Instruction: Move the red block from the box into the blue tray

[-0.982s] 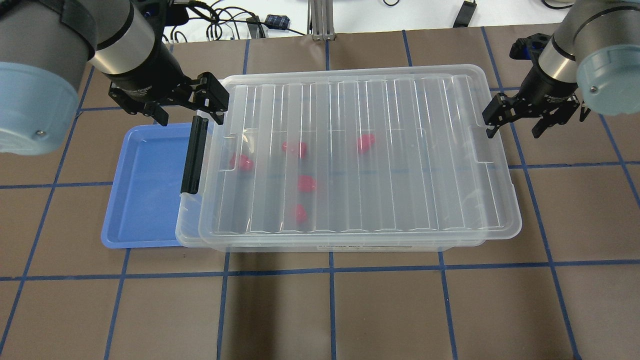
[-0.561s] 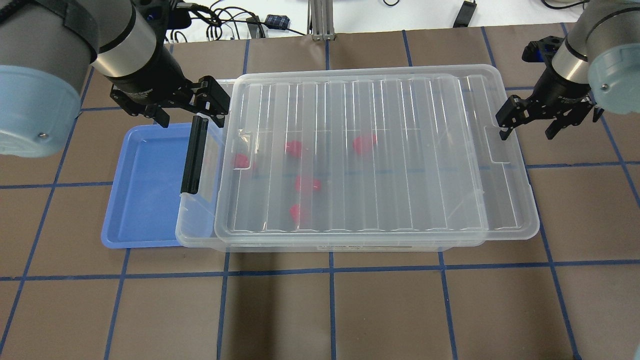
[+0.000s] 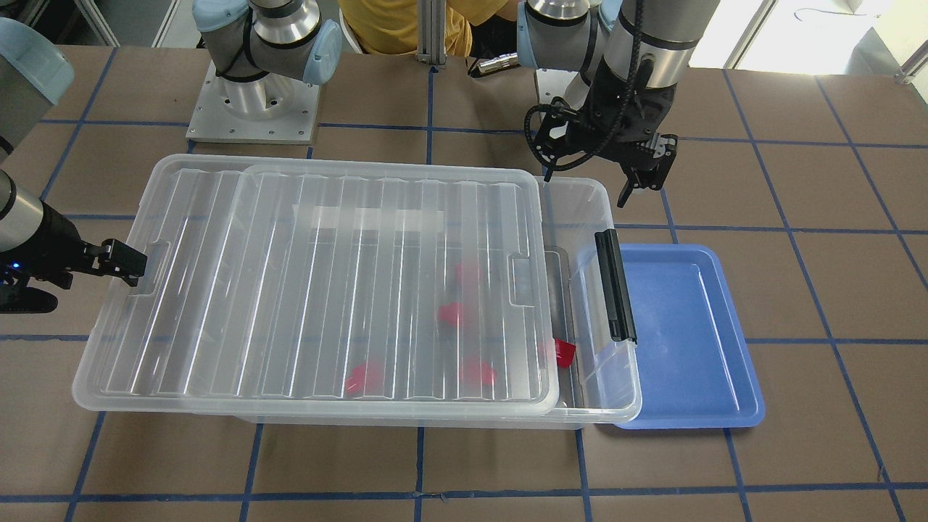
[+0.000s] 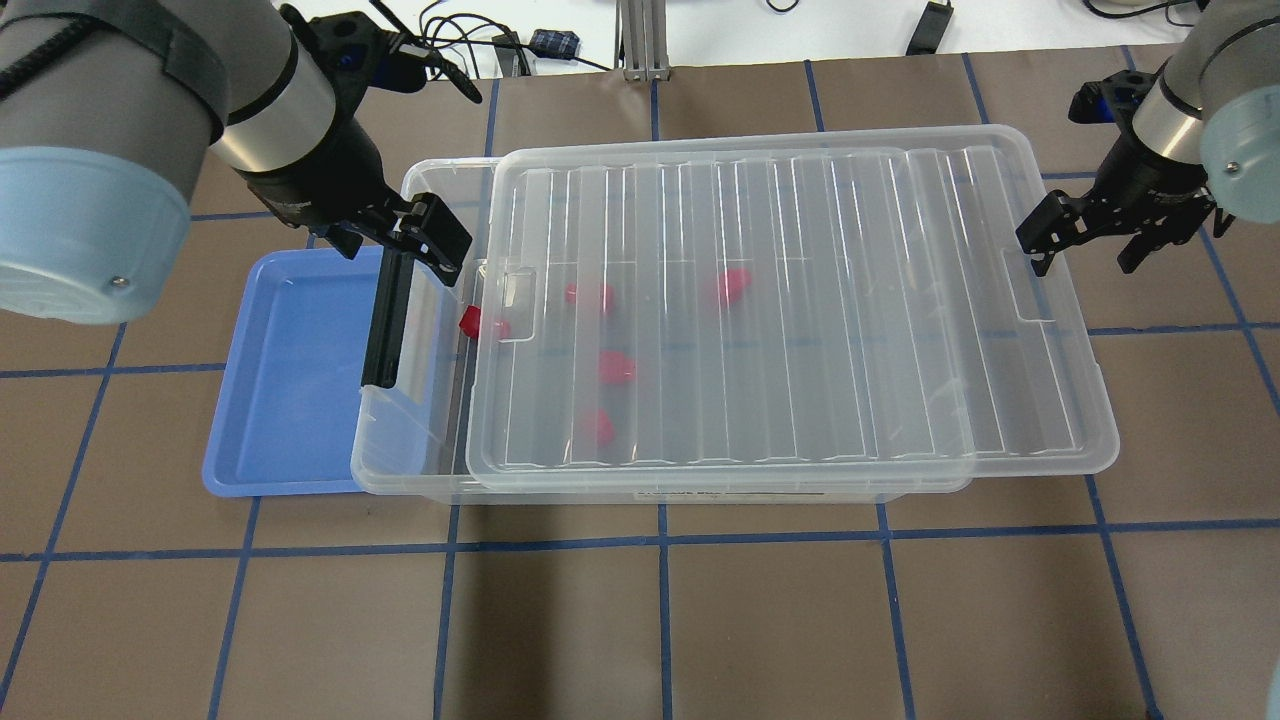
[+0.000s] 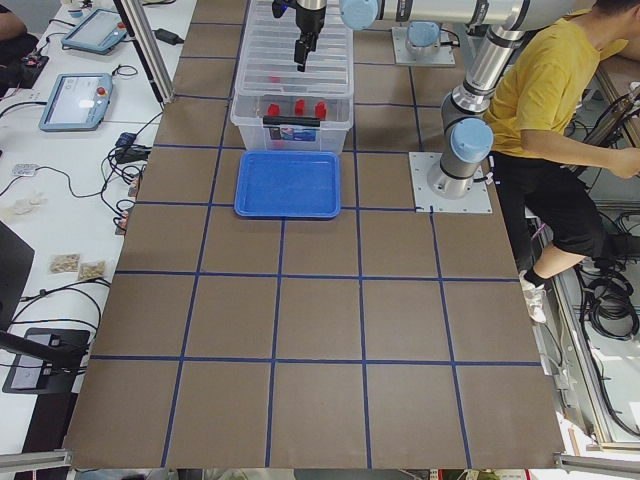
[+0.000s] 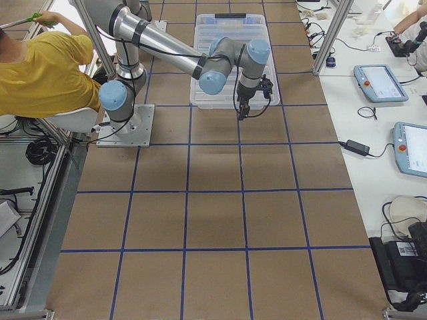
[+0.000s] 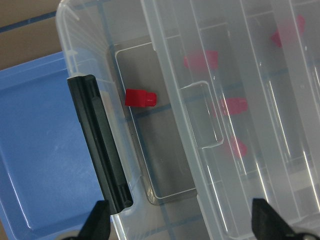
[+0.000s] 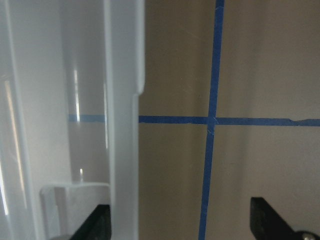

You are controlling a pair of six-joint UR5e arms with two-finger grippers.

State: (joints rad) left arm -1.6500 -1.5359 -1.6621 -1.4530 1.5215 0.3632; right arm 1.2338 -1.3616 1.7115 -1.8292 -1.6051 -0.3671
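The lid (image 4: 800,300) lies on the box (image 4: 405,450) but is offset to the right. Its right end overhangs the box's right wall, and a strip at the left end, just inside the black latch (image 4: 385,310), is uncovered. One red block (image 4: 468,320) lies on the box floor in that strip, close to the lid's left edge, with its nub pointing toward the lid in the left wrist view. Four more blocks (image 4: 612,368) show only as pink blurs under the ribbed plastic.

The left gripper (image 4: 395,240) hangs over the far left corner of the box, beside the top of the latch. Its fingers are spread wide with nothing between them. The right gripper (image 4: 1090,240) is at the lid's right edge, also spread. Its wrist view shows the lid's rim running just inside one fingertip, but the pictures don't show whether it touches the plastic.

The blue tray (image 4: 290,400) sits against the left side of the box, its right edge tucked under the latch end, and no block lies in it yet.

By my reading the task is at an early stage — access is partly made and no block is picked. What remains is for the left arm to come down into the gap, close on the exposed block, lift it over the latch and set it in the tray. The gap looks narrow for spread fingers, so the lid's edge and the box wall are the likely snags.
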